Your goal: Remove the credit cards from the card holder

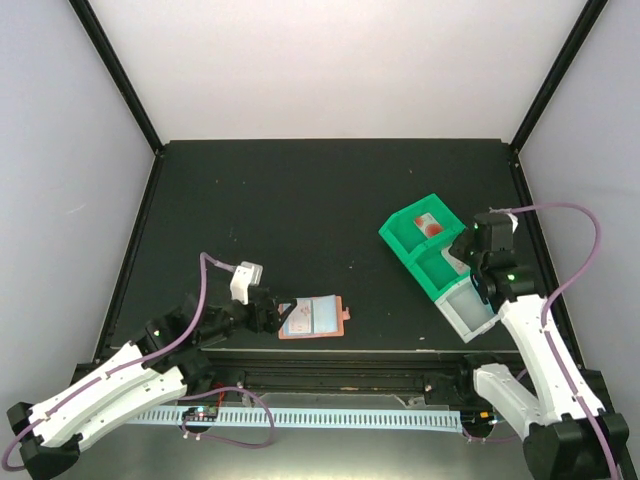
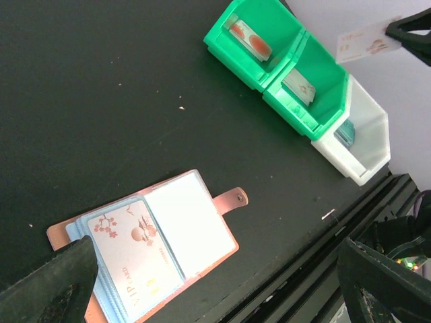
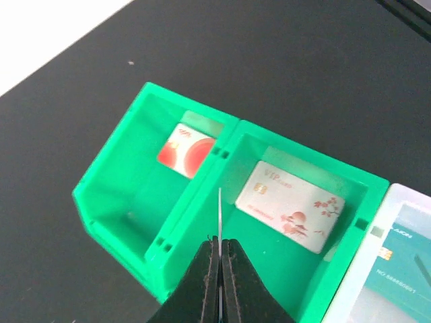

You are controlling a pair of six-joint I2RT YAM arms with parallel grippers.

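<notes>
Right tool pinching card, over green bin

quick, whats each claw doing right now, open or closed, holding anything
left claw: open, holding nothing
right claw: closed on a thin pale plastic card with red marks

Two joined green bins and a white bin sit in a row on the black table.

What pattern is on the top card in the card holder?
Pale card with reddish blossom sprigs and a disc, lettered VIP; clearest in the left wrist view.
</notes>
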